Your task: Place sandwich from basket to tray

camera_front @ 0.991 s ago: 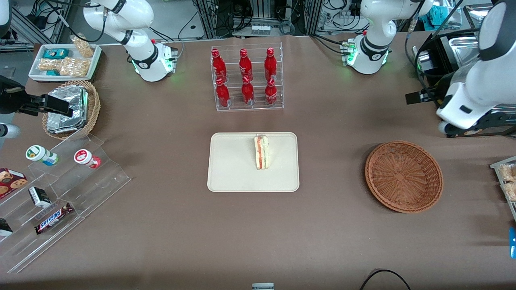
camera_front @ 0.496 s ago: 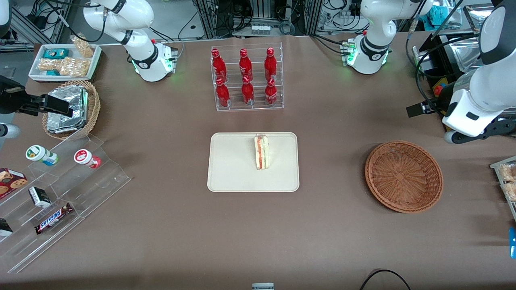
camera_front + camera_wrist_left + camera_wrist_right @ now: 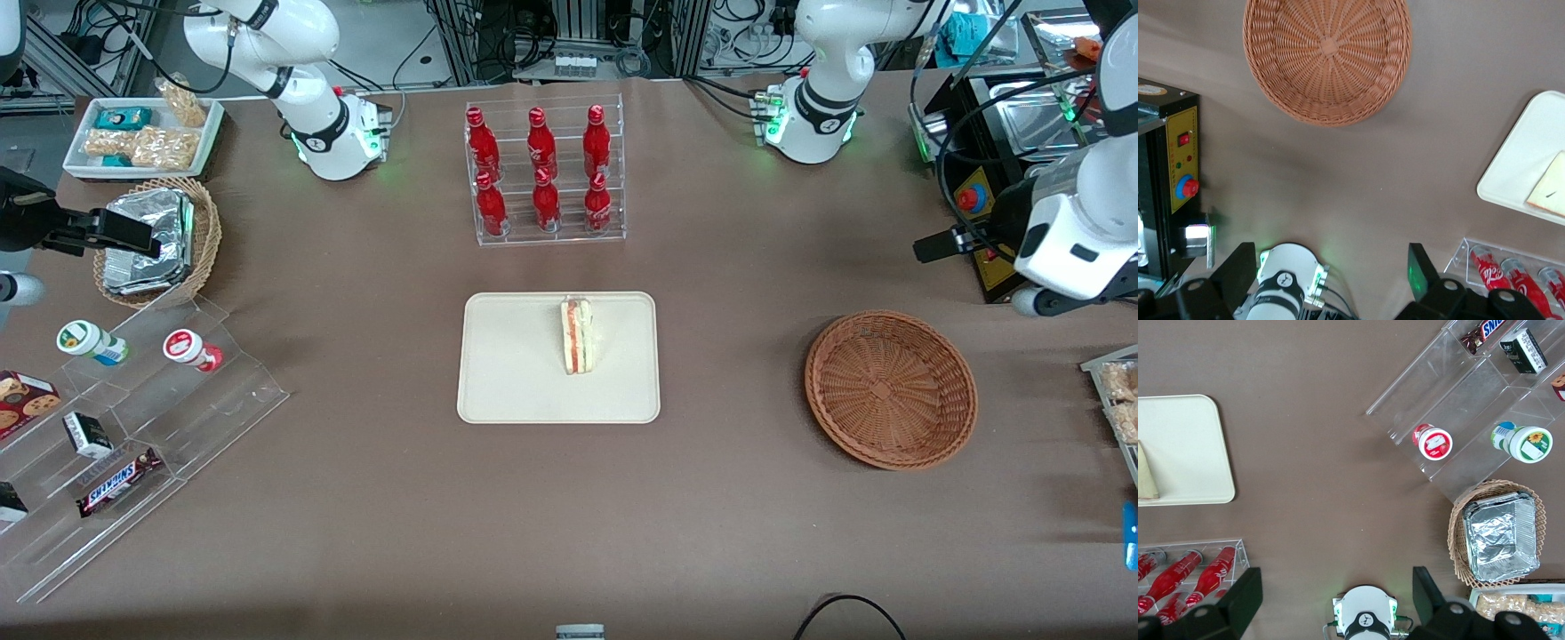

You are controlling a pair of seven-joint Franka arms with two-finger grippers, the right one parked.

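The sandwich [image 3: 577, 335] lies on the cream tray [image 3: 507, 356] at the table's middle, red and green layers showing. The reddish-brown basket [image 3: 891, 388] stands empty toward the working arm's end of the table. The left arm's gripper [image 3: 926, 248] is open and empty. It hangs in the air farther from the front camera than the basket, near the table's edge. The left wrist view shows its two fingers wide apart [image 3: 1330, 259] with nothing between them, and also the empty basket [image 3: 1328, 57], a corner of the tray [image 3: 1521, 167] and part of the sandwich [image 3: 1550, 193].
A clear rack of red bottles [image 3: 542, 173] stands farther from the front camera than the tray. A black control box with a red button [image 3: 978, 204] sits by the gripper. A tan basket of foil packets [image 3: 151, 240] and clear shelves of snacks [image 3: 133, 418] lie toward the parked arm's end.
The left arm has moved only a little. The sandwich, tray and basket have not moved.
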